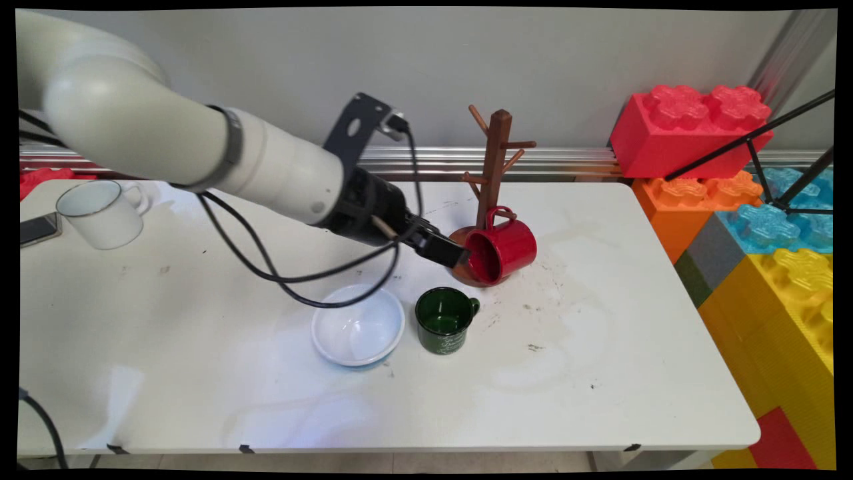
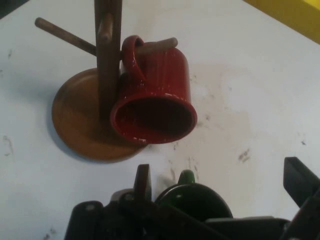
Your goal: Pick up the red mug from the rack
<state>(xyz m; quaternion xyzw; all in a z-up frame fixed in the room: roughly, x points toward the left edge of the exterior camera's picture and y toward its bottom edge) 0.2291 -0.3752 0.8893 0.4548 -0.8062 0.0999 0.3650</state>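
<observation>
A red mug (image 1: 503, 250) (image 2: 155, 95) hangs by its handle on a low peg of the brown wooden mug tree (image 1: 496, 160) (image 2: 107, 60). It is tipped on its side, with its mouth facing my gripper. My gripper (image 1: 456, 255) (image 2: 220, 170) stands open just left of the mug's rim. In the hand view its fingers are wide apart and clear of the mug, with nothing held between them. A dark green mug (image 1: 444, 320) (image 2: 192, 197) stands upright on the table below the gripper.
A white bowl (image 1: 358, 325) sits left of the green mug. A white mug (image 1: 103, 213) and a phone (image 1: 38, 229) are at the far left. Large red, orange, blue and yellow toy blocks (image 1: 686, 130) stand off the table's right edge.
</observation>
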